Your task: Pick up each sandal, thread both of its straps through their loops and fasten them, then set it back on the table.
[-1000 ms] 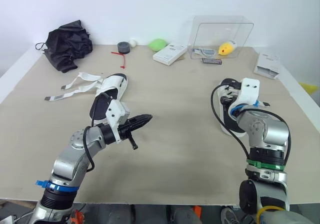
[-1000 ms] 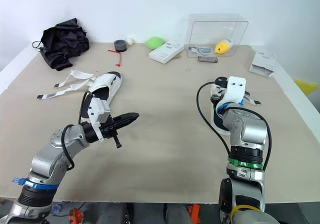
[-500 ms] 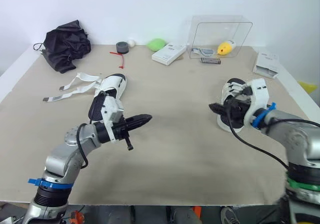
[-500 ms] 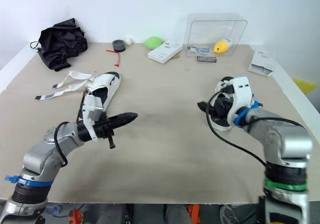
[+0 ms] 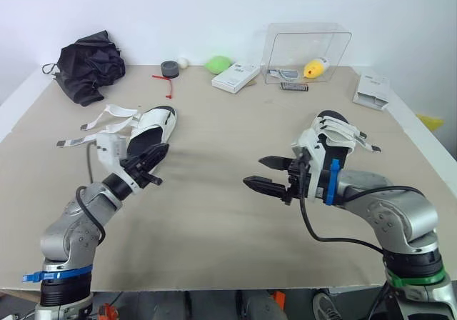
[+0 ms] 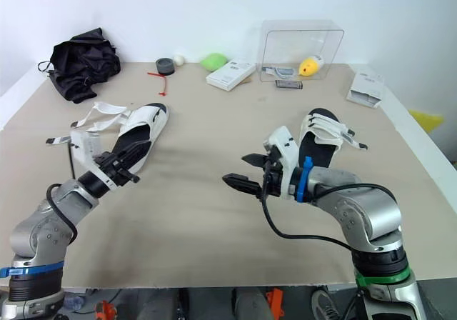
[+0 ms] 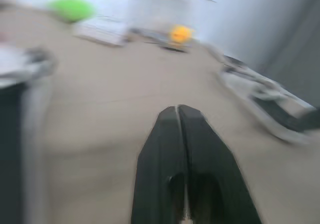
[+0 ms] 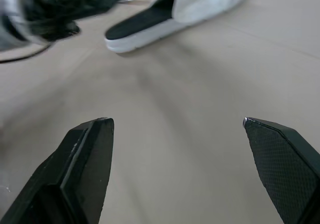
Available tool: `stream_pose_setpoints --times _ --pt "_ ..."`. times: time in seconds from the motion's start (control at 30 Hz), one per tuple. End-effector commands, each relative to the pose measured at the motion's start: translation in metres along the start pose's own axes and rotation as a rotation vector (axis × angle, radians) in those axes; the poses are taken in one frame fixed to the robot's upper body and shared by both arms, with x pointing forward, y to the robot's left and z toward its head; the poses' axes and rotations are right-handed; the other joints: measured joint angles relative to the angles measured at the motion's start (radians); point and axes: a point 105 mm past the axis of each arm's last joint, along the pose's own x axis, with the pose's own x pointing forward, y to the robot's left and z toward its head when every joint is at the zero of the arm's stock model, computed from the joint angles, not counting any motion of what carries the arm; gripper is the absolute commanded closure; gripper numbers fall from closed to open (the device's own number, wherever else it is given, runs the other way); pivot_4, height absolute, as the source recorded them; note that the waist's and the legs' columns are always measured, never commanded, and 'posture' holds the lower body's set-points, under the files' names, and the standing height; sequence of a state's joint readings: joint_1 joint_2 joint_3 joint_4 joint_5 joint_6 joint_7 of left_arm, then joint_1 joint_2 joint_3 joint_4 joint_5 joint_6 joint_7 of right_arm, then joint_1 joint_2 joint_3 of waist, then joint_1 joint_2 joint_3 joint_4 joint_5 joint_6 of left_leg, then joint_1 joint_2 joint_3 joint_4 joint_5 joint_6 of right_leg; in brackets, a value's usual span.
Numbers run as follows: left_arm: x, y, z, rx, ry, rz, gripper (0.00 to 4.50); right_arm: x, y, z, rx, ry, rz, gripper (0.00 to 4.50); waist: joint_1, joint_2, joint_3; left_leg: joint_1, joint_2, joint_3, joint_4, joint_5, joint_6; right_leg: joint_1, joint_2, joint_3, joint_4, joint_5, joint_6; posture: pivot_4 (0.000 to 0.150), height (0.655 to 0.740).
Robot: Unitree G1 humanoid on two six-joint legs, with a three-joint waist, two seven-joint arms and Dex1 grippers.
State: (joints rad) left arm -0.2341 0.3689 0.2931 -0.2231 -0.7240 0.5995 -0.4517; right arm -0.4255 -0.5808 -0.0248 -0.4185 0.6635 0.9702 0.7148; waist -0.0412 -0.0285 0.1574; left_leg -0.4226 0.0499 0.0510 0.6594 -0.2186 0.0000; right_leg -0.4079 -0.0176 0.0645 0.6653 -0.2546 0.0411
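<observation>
One sandal (image 5: pixel 156 122) by L tool (image 5: pixel 161 151), pressed together; R tool (image 5: pixel 253 171) spread, empty

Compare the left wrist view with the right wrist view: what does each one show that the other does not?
Left wrist view alone: a yellow object, a green object, the strapped sandal. Right wrist view alone: the right gripper, open. Both: the left gripper, shut, the table, and perhaps the unstrapped sandal, blurred in the left one.

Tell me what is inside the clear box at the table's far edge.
The clear box holds a yellow object and a white-and-blue item. Whatever lies behind them is covered.
</observation>
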Motion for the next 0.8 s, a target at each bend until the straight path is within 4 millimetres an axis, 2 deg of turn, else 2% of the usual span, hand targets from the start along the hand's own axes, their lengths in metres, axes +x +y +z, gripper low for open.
stream_pose_setpoints --times 0.03,0.1,0.13,0.17,0.2,0.3,0.53,0.7,0.8 --pt "0.001 0.013 0.005 0.053 0.010 0.075 2.21 0.002 0.013 0.017 -0.054 -0.065 0.069 0.00 0.002 0.000 0.000 0.000 0.000 0.000 0.000 0.000 0.000 0.000 0.000 0.000 0.000 0.000 0.000 0.150 0.7400" --pt "0.008 0.024 0.000 0.078 0.043 0.151 1.12 -0.001 0.018 0.026 -0.061 -0.105 0.095 0.00 0.007 -0.001 0.000 -0.001 -0.001 0.000 0.000 0.000 0.000 0.000 -0.001 0.000 0.000 0.000 0.000 0.150 0.7400" --pt "0.012 0.031 -0.003 0.080 0.062 0.200 0.87 -0.002 0.020 0.029 -0.063 -0.120 0.106 0.00 0.010 -0.001 0.001 -0.001 -0.001 0.000 0.000 0.000 0.000 0.000 -0.001 0.000 0.000 0.000 0.000 0.150 0.7400" --pt "0.015 0.034 -0.004 0.077 0.066 0.226 0.17 -0.003 0.022 0.031 -0.067 -0.127 0.112 0.00 0.012 -0.001 0.001 -0.001 -0.001 0.000 0.000 0.000 0.000 0.000 -0.001 0.000 0.000 0.000 0.000 0.150 0.7400" --pt "0.020 0.039 -0.005 0.073 0.071 0.262 0.02 -0.004 0.025 0.032 -0.074 -0.135 0.126 0.00 0.014 -0.002 0.001 -0.001 -0.001 0.000 0.000 0.000 0.000 0.000 -0.001 -0.001 0.000 0.000 0.000 0.150 0.7400" --pt "0.034 0.042 -0.008 0.105 0.112 0.291 0.02 -0.007 0.033 0.036 -0.098 -0.153 0.146 0.00 0.019 -0.002 0.001 -0.001 -0.001 0.000 0.000 0.000 0.000 0.000 -0.001 -0.001 0.000 0.000 0.000 0.150 0.7400" --pt "0.059 0.038 -0.014 0.153 0.187 0.278 0.02 -0.006 0.023 0.048 -0.179 -0.217 -0.002 0.00 0.019 -0.003 0.001 -0.001 -0.002 0.000 0.000 0.000 0.000 -0.001 -0.001 -0.001 0.000 0.000 0.000 0.150 0.7400" --pt "0.068 0.038 -0.026 0.158 0.232 0.282 0.02 -0.008 0.028 0.052 -0.137 -0.283 0.015 0.00 0.019 -0.003 0.001 -0.001 -0.002 0.000 -0.001 0.000 0.000 0.000 -0.001 -0.002 0.000 0.000 0.000 0.150 0.7400" --pt "0.077 0.043 -0.025 0.180 0.239 0.316 0.02 -0.008 0.027 0.052 -0.126 -0.287 0.004 0.00 0.021 -0.003 0.001 -0.001 -0.002 0.000 -0.001 0.001 -0.002 0.000 -0.002 -0.003 0.000 0.000 0.000 0.150 0.7400"
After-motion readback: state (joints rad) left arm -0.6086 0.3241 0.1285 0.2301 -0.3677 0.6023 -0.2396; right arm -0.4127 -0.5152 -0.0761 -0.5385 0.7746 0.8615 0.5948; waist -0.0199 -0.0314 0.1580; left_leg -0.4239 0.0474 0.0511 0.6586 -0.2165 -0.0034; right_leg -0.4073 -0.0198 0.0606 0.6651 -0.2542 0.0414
